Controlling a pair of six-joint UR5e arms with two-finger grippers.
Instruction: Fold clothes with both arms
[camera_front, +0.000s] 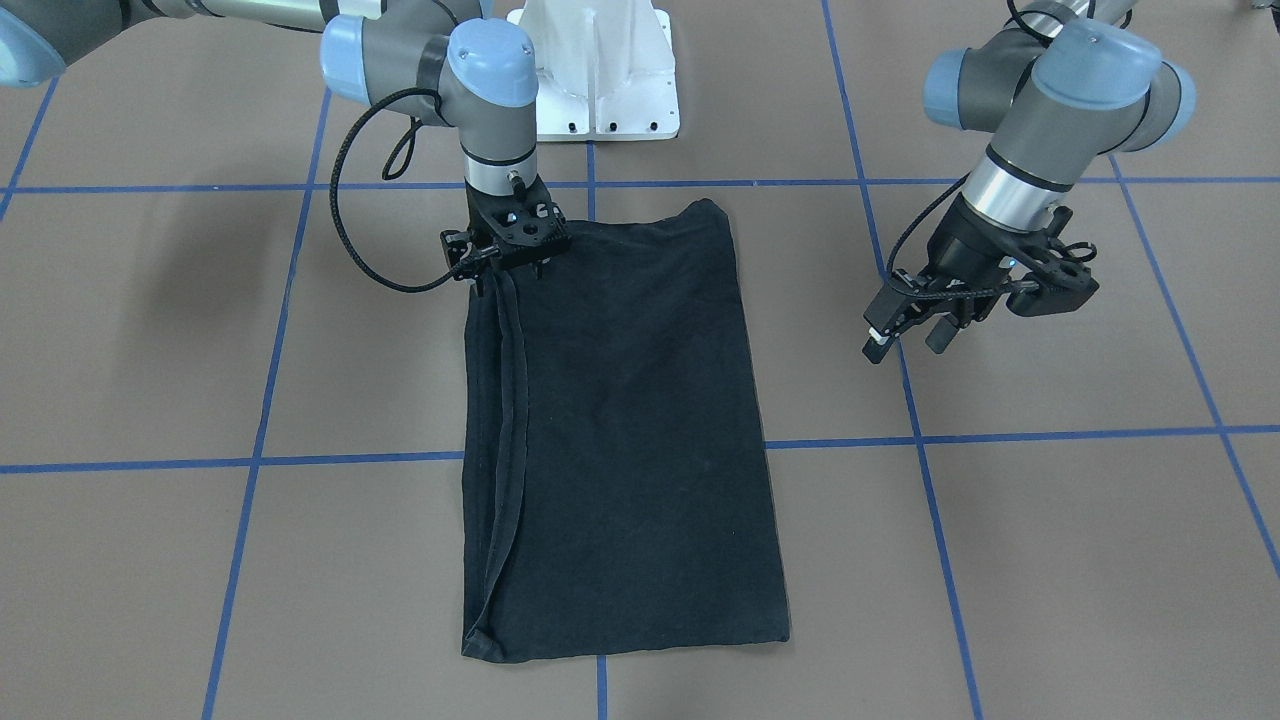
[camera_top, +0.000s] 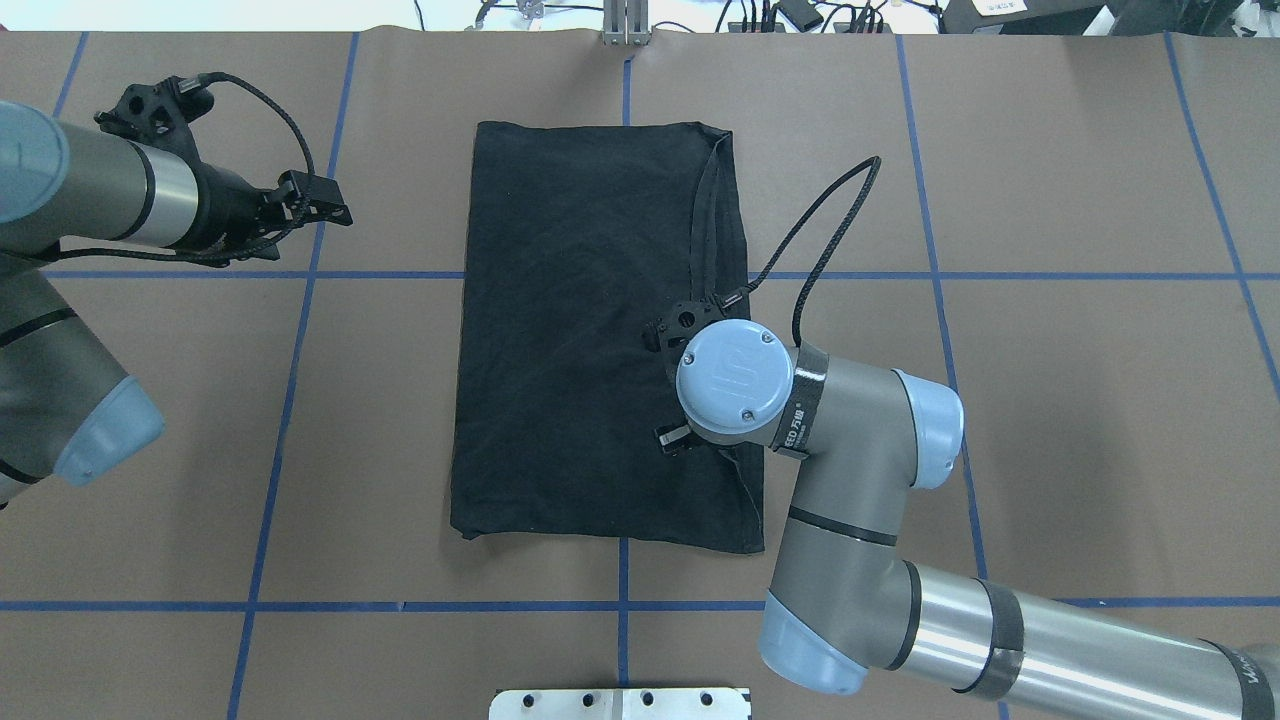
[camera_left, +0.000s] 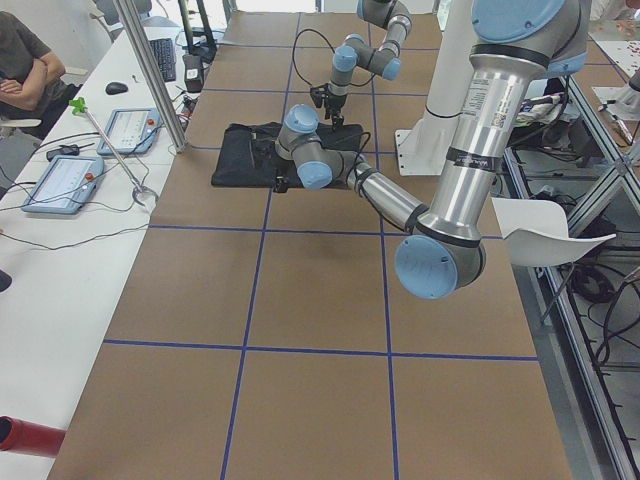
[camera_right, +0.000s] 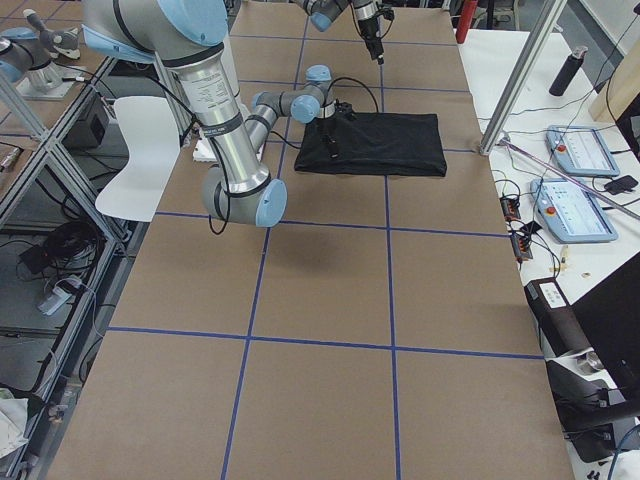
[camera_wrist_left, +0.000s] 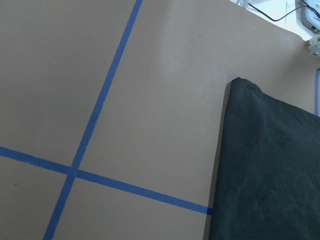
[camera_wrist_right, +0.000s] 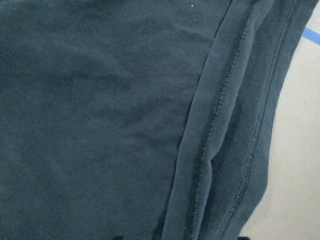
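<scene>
T-shirt (camera_top: 580, 340) lies flat mid-table (camera_top: 1050, 400), folded into a long black rectangle, print hidden. Right claw (camera_front: 508, 275) is down at the layered long edge, toward the robot-side end; it's spread, not pinching. Left claw (camera_front: 905, 345) is spread, hovering beside the opposite edge, off the cloth. Risk: right catches only the top layer, and a one-sided lift skews the fold.

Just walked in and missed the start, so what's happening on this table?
A black T-shirt is being folded; it lies on the table as a long rectangle. The right gripper is down at its layered hem edge, at the robot's end; its jaws are open. The left gripper hovers open beside the shirt, touching nothing.
</scene>
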